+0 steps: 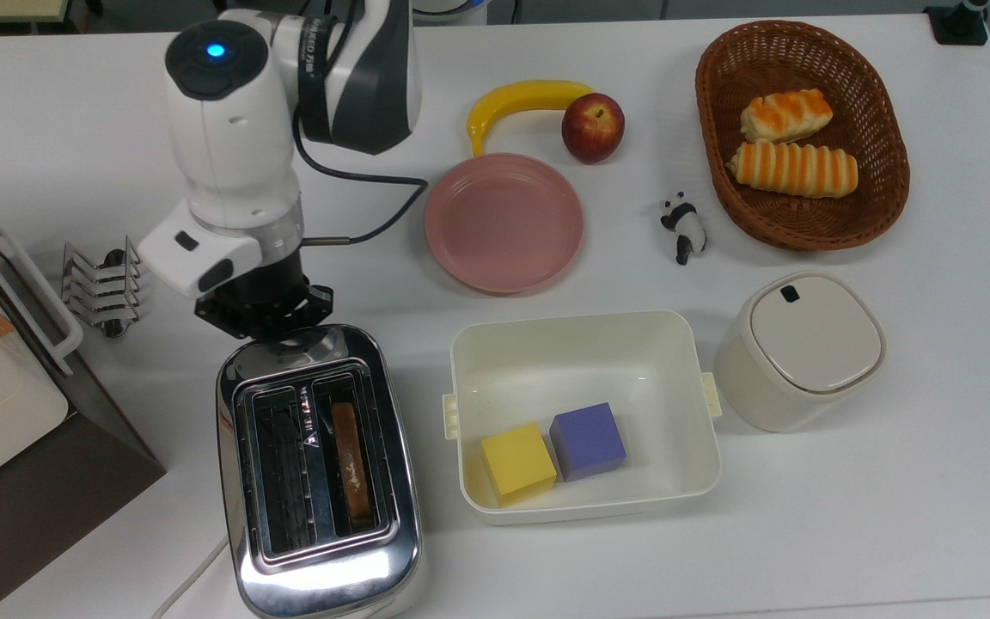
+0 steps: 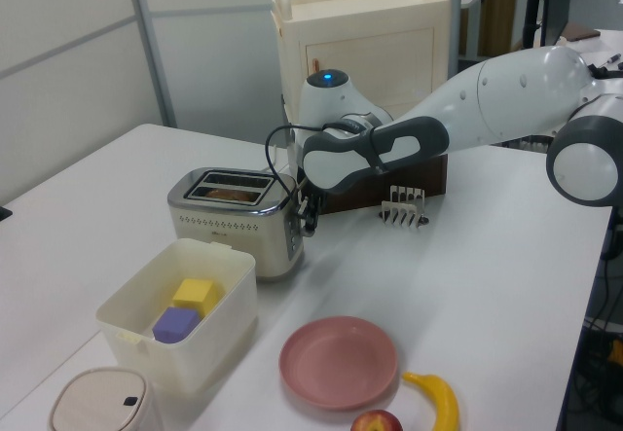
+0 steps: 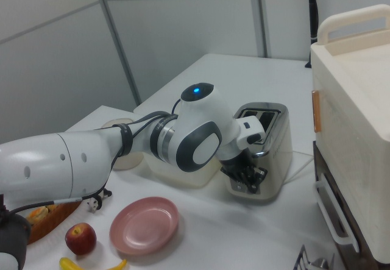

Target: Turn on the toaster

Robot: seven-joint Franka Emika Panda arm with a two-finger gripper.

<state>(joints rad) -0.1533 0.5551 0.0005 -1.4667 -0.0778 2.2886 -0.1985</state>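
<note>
White tabletop (image 1: 890, 516) carries the scene, with grey wall panels behind it in the left view. Near the top view's lower left stands the toaster (image 1: 319, 468), chrome, with a slice of toast (image 1: 351, 462) sunk in the slot on the top view's right. The arm's jaws (image 1: 265, 320) sit at the toaster's far end, right against its end face in the left view (image 2: 310, 214); they are closed. Just beside the toaster on the top view's right is a cream bin (image 1: 583, 348) holding a yellow cube (image 1: 517, 462) and a purple cube (image 1: 588, 440), touching. A pink plate (image 1: 504, 222) lies beyond it. A wire toast rack (image 1: 104, 286) stands off the toaster's far end, toward the top view's left.
</note>
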